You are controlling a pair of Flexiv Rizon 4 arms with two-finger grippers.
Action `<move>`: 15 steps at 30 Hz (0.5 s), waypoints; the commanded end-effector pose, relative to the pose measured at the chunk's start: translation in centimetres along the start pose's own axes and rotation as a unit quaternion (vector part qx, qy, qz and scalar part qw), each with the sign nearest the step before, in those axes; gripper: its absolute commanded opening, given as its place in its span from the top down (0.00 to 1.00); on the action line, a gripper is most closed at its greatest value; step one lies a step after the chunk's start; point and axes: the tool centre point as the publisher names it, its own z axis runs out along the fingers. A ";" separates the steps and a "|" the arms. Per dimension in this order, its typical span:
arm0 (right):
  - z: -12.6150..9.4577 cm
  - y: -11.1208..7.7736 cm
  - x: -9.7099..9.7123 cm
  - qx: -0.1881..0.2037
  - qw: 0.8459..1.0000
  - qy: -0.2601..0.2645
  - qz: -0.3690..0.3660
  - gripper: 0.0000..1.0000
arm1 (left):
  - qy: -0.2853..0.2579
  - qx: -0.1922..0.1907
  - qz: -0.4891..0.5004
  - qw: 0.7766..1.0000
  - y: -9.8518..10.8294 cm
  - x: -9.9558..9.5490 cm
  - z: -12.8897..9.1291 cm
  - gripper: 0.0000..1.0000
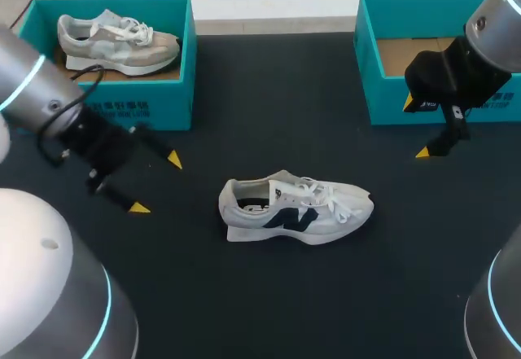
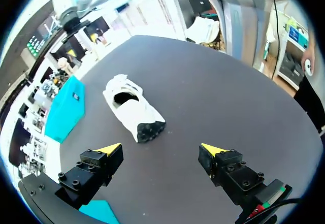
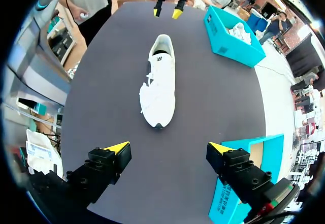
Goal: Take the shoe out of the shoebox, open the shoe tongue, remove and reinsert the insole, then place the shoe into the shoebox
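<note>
A white shoe (image 1: 295,209) with a dark side logo and loose white laces lies on its sole in the middle of the black table, toe to the right. It shows ahead of my left gripper (image 2: 161,149) as the white shoe (image 2: 133,108), heel nearest, and ahead of my right gripper (image 3: 169,147) as the shoe (image 3: 159,82), toe nearest. My left gripper (image 1: 156,183) hangs open left of the shoe's heel. My right gripper (image 1: 415,127) stands open by the empty teal shoebox (image 1: 391,90) at the back right. Neither holds anything.
A second teal shoebox (image 1: 146,98) at the back left holds a grey shoe (image 1: 118,41). The right box (image 3: 238,183) lies just beside my right gripper. My left gripper (image 3: 166,12) shows beyond the shoe in the right wrist view.
</note>
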 end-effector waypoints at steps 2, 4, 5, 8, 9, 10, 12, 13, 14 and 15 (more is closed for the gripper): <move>0.1 0.0 0.0 0.001 1.000 0.000 0.000 0.00 | -0.285 0.067 -0.086 0.952 2.2 1.3 -0.6 0.00; 0.1 0.0 0.0 0.001 1.000 0.000 0.000 0.00 | -0.303 0.073 -0.100 0.945 3.0 1.3 -0.8 0.00; 0.1 0.0 0.0 0.001 1.000 0.000 0.000 0.00 | -0.311 0.074 -0.109 0.941 3.6 1.3 -0.9 0.00; 0.1 0.0 0.0 0.001 1.000 0.000 0.000 0.00 | -0.327 0.096 -0.111 0.933 4.9 1.2 -1.1 0.00; 0.1 0.0 0.0 0.001 1.000 0.000 0.000 0.00 | -0.327 0.096 -0.111 0.933 4.9 1.2 -1.1 0.00; 0.1 0.0 0.0 0.001 1.000 0.000 0.000 0.00 | -0.327 0.096 -0.111 0.933 4.9 1.2 -1.1 0.00; 0.1 0.0 0.0 0.001 1.000 0.000 0.000 0.00 | -0.327 0.096 -0.111 0.933 4.9 1.2 -1.1 0.00; 0.1 0.0 0.0 0.001 1.000 0.000 0.000 0.00 | -0.327 0.096 -0.111 0.933 4.9 1.2 -1.1 0.00; 0.1 0.0 0.0 0.001 1.000 0.000 0.000 0.00 | -0.327 0.096 -0.111 0.933 4.9 1.2 -1.1 0.00; 0.1 0.0 0.0 0.001 1.000 0.000 0.000 0.00 | -0.327 0.096 -0.111 0.933 4.9 1.2 -1.1 0.00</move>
